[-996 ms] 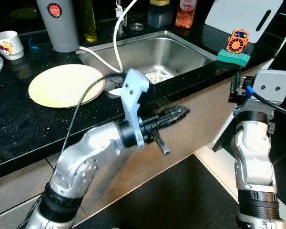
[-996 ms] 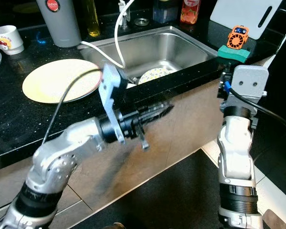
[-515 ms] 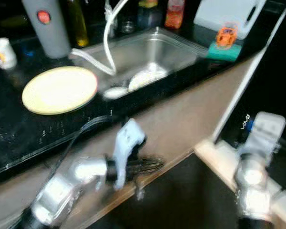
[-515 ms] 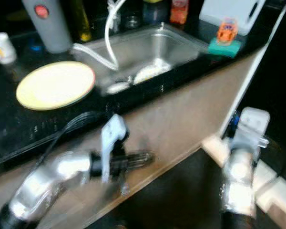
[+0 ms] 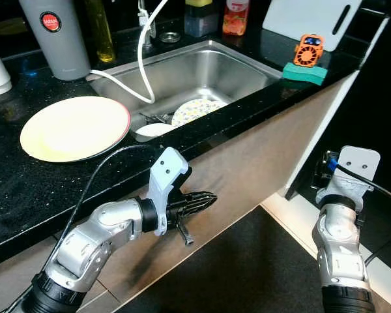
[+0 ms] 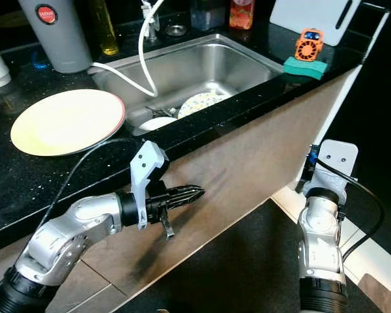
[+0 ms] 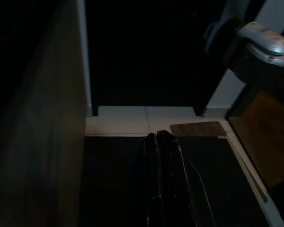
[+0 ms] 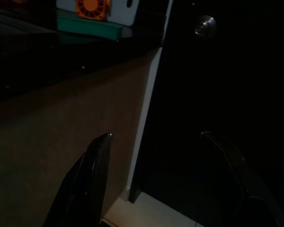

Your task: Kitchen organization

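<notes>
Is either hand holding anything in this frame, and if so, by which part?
Nothing is held. The left hand is shut on nothing, below the counter edge. The right hand is open with nothing between its fingers.

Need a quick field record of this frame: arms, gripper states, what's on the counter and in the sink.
left gripper: fingers shut, empty, held in front of the cabinet face below the counter
right gripper: fingers open, empty, low beside the cabinet end
counter: black, speckled
yellow plate: flat on the counter, left of the sink
sink: steel, holds a patterned plate and a white hose
green sponge: counter's right end, orange gadget on it
grey flask: upright behind the yellow plate
</notes>
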Robot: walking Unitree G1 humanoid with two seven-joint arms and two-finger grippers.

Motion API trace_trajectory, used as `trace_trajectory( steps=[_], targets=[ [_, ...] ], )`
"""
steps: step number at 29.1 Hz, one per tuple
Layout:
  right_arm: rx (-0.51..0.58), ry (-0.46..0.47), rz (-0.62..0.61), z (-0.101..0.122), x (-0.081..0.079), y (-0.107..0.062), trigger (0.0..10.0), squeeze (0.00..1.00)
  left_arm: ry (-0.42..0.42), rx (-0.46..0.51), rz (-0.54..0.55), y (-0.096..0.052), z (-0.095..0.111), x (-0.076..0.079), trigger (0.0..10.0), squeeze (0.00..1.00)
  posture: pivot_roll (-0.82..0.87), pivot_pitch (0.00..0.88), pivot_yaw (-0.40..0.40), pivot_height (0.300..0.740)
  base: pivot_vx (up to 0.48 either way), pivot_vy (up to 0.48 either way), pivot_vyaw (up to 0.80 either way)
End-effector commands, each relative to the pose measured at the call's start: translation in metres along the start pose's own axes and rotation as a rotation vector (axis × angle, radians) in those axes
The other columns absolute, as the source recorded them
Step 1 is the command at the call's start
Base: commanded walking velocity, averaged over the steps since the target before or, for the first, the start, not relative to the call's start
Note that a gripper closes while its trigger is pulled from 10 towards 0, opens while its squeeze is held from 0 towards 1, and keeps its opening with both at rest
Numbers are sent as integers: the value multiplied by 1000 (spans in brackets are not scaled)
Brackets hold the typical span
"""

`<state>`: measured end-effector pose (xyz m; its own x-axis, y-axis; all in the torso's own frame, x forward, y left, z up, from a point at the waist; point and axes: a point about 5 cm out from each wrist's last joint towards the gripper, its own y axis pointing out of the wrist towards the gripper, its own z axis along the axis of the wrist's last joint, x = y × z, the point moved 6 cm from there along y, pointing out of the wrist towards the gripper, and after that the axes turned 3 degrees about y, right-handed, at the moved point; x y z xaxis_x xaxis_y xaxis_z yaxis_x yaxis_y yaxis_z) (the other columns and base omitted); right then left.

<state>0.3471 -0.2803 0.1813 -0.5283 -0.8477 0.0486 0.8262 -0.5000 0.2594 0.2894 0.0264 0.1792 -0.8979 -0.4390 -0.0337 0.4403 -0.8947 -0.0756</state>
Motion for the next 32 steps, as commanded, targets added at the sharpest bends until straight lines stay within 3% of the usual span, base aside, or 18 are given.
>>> trace_trajectory(
  steps=[1,8,19,21,25,27,28,30,31,32],
  targets=[
    [4,4,10,-1,-1,-1,10000,0,-21,-13,38,-1,-8,-6,10000,0,73,90,16,740,0,0,0],
    [-36,-20,31,-16,-3,-7,10000,0,-41,-37,106,-7,-22,-14,10000,0,73,96,6,740,0,0,0],
    [-5,-6,29,-6,-4,-2,10000,0,-30,-1,108,-2,-11,-17,10000,0,69,86,10,740,0,0,0],
    [34,28,25,5,-6,-1,10000,0,-15,78,101,2,11,-18,10000,0,69,80,8,740,0,0,0],
    [60,43,17,12,-6,0,10000,0,-6,145,95,3,30,-17,10000,0,71,79,5,740,0,0,0],
    [104,49,11,26,-6,3,10000,0,17,232,90,1,60,-19,10000,0,72,80,2,740,0,0,0],
    [104,49,11,26,-6,3,10000,0,17,232,90,1,60,-19,10000,0,72,80,2,740,0,0,0],
    [163,58,13,45,-6,7,10000,0,55,327,110,-3,94,-25,10000,0,73,80,3,740,0,0,0],
    [163,58,13,45,-6,7,10000,0,55,327,110,-3,94,-25,10000,0,73,80,3,740,0,0,0],
    [195,68,17,56,-7,9,10000,0,73,374,139,-8,111,-33,10000,0,73,80,3,740,0,0,0]
  ],
)
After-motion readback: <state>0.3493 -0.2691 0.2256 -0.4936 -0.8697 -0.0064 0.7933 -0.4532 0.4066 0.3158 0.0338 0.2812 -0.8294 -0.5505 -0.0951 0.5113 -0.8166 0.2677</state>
